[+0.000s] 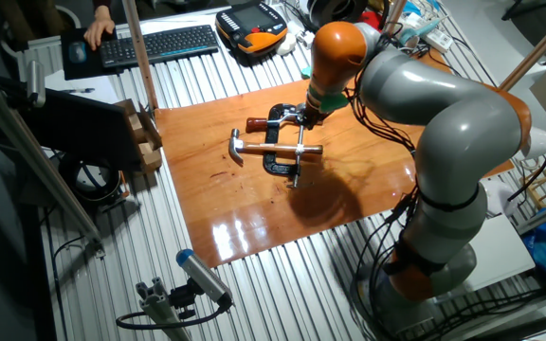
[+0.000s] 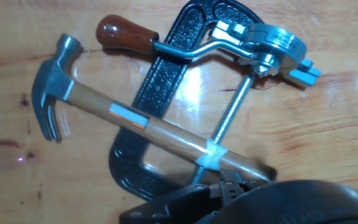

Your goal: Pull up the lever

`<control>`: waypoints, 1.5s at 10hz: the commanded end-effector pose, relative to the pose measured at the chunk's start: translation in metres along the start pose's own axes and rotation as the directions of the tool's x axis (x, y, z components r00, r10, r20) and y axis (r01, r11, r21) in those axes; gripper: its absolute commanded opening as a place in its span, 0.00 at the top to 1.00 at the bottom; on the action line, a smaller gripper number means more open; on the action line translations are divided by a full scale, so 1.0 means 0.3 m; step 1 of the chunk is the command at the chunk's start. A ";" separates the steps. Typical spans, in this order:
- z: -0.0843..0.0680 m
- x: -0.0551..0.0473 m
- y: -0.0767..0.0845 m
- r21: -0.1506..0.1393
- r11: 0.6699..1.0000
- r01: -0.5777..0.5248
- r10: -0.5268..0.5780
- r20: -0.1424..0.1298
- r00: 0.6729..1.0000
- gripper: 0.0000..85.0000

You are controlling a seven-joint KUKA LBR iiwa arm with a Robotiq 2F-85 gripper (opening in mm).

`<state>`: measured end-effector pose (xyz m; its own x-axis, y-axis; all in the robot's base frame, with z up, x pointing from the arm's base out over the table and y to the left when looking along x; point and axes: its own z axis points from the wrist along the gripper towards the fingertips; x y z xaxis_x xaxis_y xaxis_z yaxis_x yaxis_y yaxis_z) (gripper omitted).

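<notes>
gripper [image 1: 303,117] hovers low over the far end of the black c-clamp [image 2: 160,81] on the wooden board [image 1: 226,218]; whether its jaws are wide or narrow, cannot tell. the lever [image 1: 295,179], a short crossbar, sits at the far end of the long screw [image 2: 229,121], below the fingers. screw axis runs toward the front edge. hammer [image 2: 135,118] lies across the clamp.
</notes>
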<state>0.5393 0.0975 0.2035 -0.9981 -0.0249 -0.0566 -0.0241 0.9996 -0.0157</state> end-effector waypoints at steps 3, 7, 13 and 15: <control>0.012 -0.023 0.117 0.007 0.990 -0.144 0.144 0.009 0.990 1.00; 0.043 -0.103 0.248 0.016 0.973 -0.232 0.232 0.018 0.973 1.00; 0.140 -0.176 0.293 0.001 0.987 -0.159 0.159 0.021 0.987 1.00; 0.160 -0.197 0.297 -0.005 0.986 -0.164 0.164 0.017 0.986 1.00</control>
<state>0.6002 0.1866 0.1577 -0.9877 0.1392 -0.0712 0.1396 0.9902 -0.0017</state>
